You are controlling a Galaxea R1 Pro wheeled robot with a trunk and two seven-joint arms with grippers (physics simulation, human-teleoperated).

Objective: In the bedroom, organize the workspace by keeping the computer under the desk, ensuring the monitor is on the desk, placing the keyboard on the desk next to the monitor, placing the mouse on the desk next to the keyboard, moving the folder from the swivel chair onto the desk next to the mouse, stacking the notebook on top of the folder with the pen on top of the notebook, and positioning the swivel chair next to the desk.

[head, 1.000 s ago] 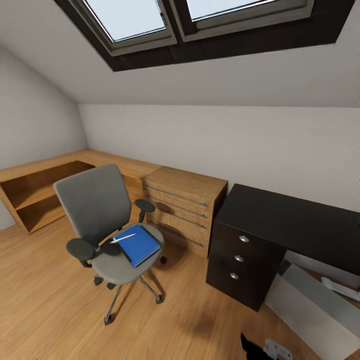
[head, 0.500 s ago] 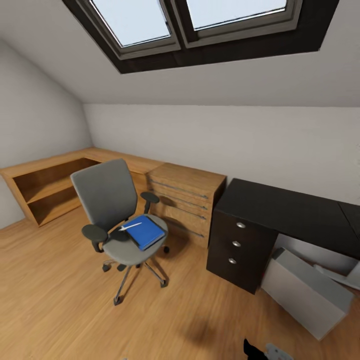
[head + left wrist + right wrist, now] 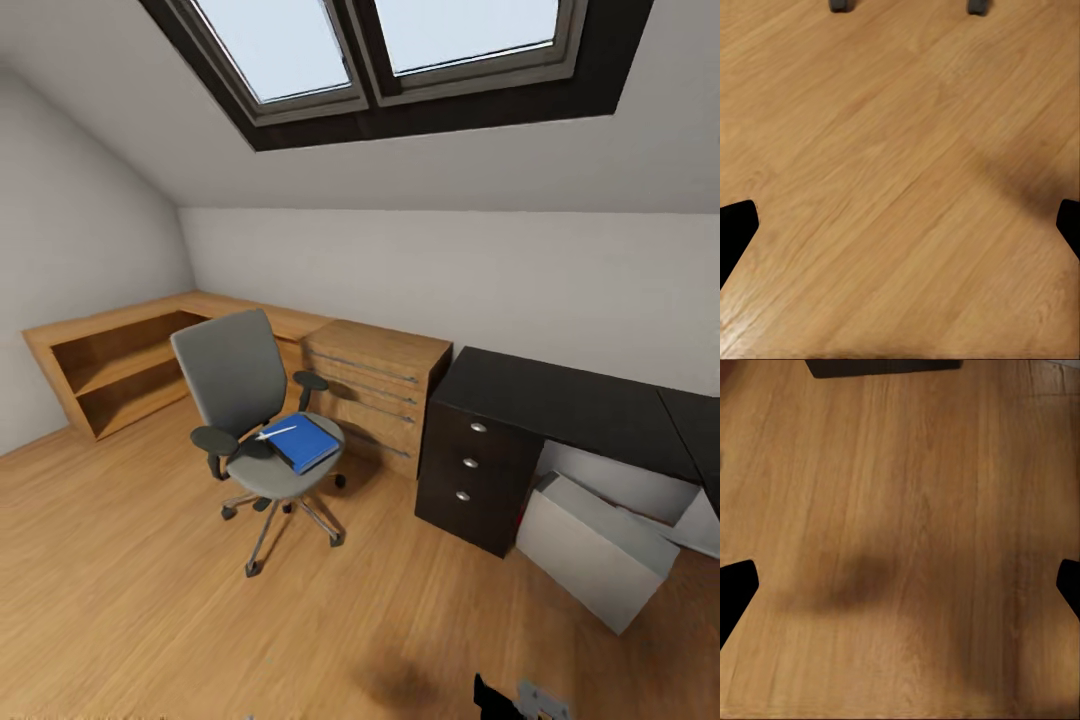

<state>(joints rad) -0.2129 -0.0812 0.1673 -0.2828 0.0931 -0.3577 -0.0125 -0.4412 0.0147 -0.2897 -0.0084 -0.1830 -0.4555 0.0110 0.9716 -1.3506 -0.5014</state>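
The grey swivel chair (image 3: 240, 385) stands on the wood floor, left of the black desk (image 3: 560, 400). On its seat lies the blue folder (image 3: 307, 446) with the thin white pen (image 3: 278, 432) across its left corner. A dark patch under the pen's end may be the notebook (image 3: 256, 449). The light-grey computer (image 3: 590, 548) leans tilted under the desk. The monitor, keyboard and mouse are out of view. My left gripper (image 3: 900, 225) and right gripper (image 3: 900, 585) both hang open over bare floor, holding nothing.
A light-wood drawer chest (image 3: 375, 395) sits between chair and desk, joined to a low wooden shelf unit (image 3: 115, 365) along the left wall. The desk's three-drawer unit (image 3: 468, 470) faces me. Sloped ceiling with skylights overhead. Wide wood floor (image 3: 150, 600) lies in front.
The whole picture has shifted: the camera has pulled back and turned, so chair, chest and desk look smaller and farther. The things themselves have not moved.
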